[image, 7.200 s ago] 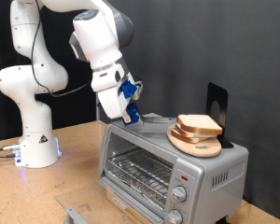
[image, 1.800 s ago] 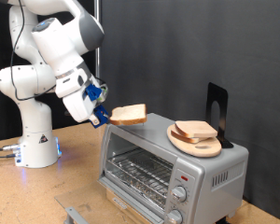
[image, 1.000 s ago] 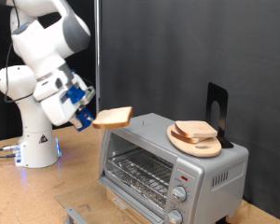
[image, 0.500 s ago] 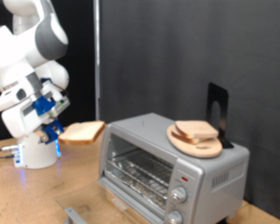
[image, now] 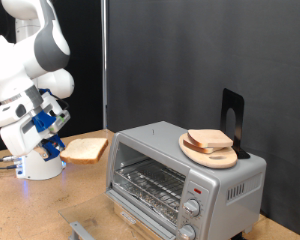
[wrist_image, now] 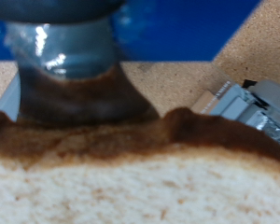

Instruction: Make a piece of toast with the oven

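1. One piece of toast hangs in the air at the exterior view's left, just left of the oven, roughly flat and slightly tilted, above the wooden table. Pale crumb, tan-brown crust.
2. Wrist view: that same slice fills the lower part of the picture, its crust edge pressed up against a grey finger. Too close and blurred for more detail.
3. Gripper: clamped on the slice's edge at the exterior view's left side, blue parts visible just behind the fingers. The white arm bends down from the exterior view's top left.
4. Oven: silver-grey, sits at the exterior view's right on the table. Glass door folded down open, wire rack visible inside, two round knobs and a red mark on the front panel. In the wrist view a corner of it shows beyond the slice.
5. Round wooden plate on the oven's top, carrying other bread slices stacked on it.
6. Black upright stand just behind the plate.
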`<act>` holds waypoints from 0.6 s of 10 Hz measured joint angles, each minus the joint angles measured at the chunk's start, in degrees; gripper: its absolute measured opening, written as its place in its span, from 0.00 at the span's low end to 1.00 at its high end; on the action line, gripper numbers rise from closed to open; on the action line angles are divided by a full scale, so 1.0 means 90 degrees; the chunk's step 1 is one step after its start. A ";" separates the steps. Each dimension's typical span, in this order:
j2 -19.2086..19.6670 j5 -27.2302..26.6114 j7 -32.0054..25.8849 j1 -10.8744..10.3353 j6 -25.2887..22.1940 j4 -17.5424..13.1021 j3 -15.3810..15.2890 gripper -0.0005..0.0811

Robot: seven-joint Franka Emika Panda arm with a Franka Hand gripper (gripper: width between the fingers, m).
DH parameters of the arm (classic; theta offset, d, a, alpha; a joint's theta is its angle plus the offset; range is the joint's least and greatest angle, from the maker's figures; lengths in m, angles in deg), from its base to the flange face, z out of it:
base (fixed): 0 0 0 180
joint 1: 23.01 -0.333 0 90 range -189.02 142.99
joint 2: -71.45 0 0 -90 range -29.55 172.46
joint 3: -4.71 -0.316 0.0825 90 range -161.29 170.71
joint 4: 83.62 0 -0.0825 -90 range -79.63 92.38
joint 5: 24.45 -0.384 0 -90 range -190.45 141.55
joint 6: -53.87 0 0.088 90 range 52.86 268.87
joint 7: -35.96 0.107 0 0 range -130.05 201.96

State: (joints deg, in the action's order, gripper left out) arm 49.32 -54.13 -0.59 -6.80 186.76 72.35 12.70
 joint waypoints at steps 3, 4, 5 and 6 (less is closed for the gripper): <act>0.0802 -0.0260 0.0095 -0.0041 0.0817 -0.0226 -0.0119 0.49; 0.1114 -0.0429 0.0072 -0.0077 0.0989 -0.0396 -0.0135 0.49; 0.1409 -0.0569 0.0009 -0.0128 0.1124 -0.0566 -0.0161 0.49; 0.1692 -0.0689 -0.0076 -0.0189 0.1220 -0.0735 -0.0206 0.49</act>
State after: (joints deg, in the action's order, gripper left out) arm 64.54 -60.33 -1.27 -8.49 197.74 65.74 10.85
